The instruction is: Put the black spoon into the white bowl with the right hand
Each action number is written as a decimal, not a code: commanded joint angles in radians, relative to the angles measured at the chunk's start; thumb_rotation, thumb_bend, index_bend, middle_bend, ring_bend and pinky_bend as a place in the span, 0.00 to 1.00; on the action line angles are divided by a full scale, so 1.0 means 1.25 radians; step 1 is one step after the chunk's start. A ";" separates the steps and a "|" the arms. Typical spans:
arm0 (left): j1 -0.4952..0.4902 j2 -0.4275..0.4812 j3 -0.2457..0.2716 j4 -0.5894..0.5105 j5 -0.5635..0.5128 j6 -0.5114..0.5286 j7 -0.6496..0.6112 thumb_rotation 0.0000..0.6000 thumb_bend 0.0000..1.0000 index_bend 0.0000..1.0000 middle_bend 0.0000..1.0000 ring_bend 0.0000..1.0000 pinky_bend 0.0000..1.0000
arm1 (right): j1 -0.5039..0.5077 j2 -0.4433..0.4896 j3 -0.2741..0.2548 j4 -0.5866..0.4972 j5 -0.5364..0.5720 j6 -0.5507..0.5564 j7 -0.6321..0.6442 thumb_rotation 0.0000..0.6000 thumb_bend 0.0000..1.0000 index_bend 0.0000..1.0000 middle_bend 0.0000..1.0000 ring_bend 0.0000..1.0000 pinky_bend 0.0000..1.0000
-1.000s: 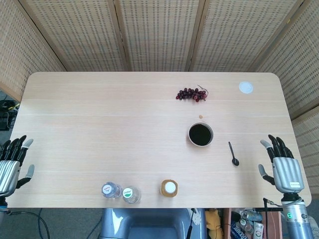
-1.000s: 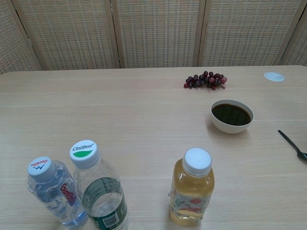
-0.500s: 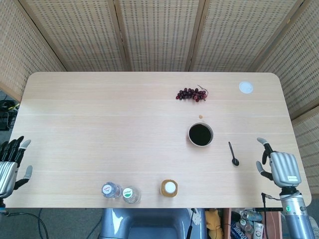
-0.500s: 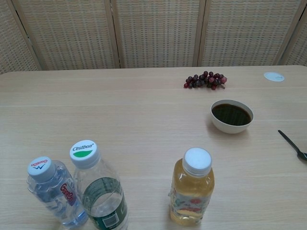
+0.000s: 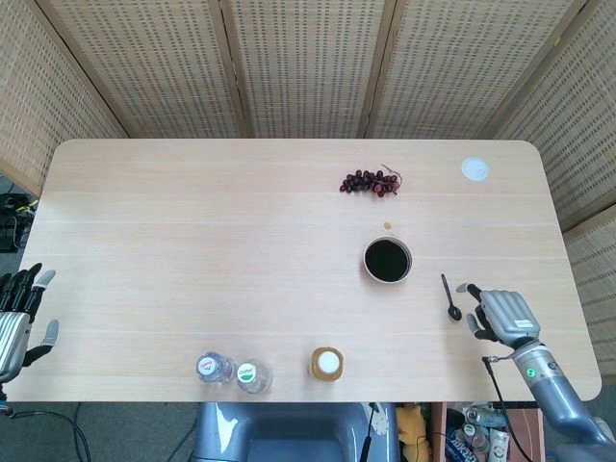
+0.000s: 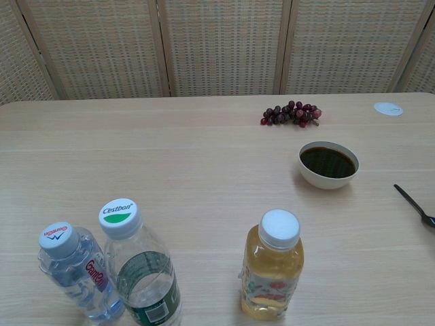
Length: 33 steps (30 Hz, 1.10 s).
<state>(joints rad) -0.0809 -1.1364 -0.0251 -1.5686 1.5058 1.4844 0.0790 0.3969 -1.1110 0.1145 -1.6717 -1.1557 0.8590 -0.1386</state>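
Note:
The black spoon point(image 5: 449, 296) lies flat on the table to the right of the white bowl point(image 5: 387, 260), its scoop end toward me; the chest view shows the spoon point(image 6: 414, 206) at the right edge and the bowl point(image 6: 328, 164), dark inside. My right hand point(image 5: 499, 315) hovers just right of the spoon's scoop end, fingers apart, holding nothing. My left hand point(image 5: 17, 318) is off the table's left front edge, fingers spread and empty. Neither hand shows in the chest view.
A bunch of dark grapes point(image 5: 372, 182) lies behind the bowl, and a small white disc point(image 5: 474, 169) sits at the far right. Along the front edge stand two water bottles point(image 5: 216, 367) point(image 5: 253, 376) and a yellow drink bottle point(image 5: 327, 364). Woven screens stand behind the table.
My right hand has moved left from the table's right edge to beside the spoon and turned flatter. The left hand has drifted slightly further left. Spoon and bowl have not moved.

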 commanded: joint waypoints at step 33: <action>0.004 -0.009 0.005 0.023 -0.006 -0.007 -0.018 1.00 0.48 0.03 0.00 0.00 0.00 | 0.092 -0.126 -0.102 0.157 0.163 -0.123 -0.084 1.00 0.69 0.30 0.96 0.98 1.00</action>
<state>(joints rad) -0.0763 -1.1483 -0.0188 -1.5394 1.4978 1.4758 0.0560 0.5107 -1.2675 -0.0116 -1.4799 -0.9553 0.7053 -0.2430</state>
